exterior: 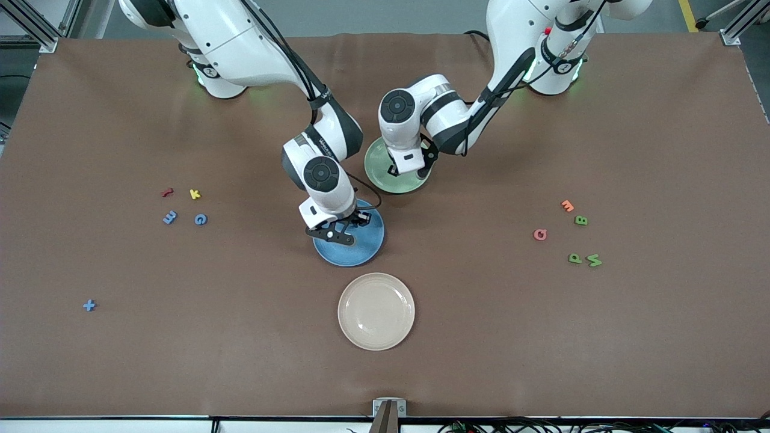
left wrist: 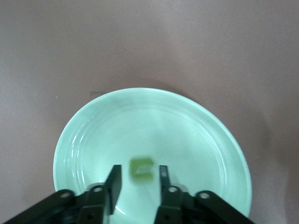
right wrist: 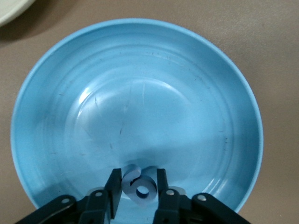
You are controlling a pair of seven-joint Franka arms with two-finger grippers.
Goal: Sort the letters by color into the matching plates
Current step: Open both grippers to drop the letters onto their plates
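Over the blue plate, the right gripper has let go of a blue 6, which lies between its parted fingers. Over the green plate, the left gripper stands slightly parted, a green letter lying loose on the plate directly beneath it.

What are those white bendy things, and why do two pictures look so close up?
They are two robot arms with pinching fingers. One picture looks down at the whole table; the other two come from cameras on the arms' wrists. The right gripper has let go of a blue 6 on the blue plate. The left gripper is open over the green plate, where a green letter lies. A cream plate and more small letters lie on the brown table.
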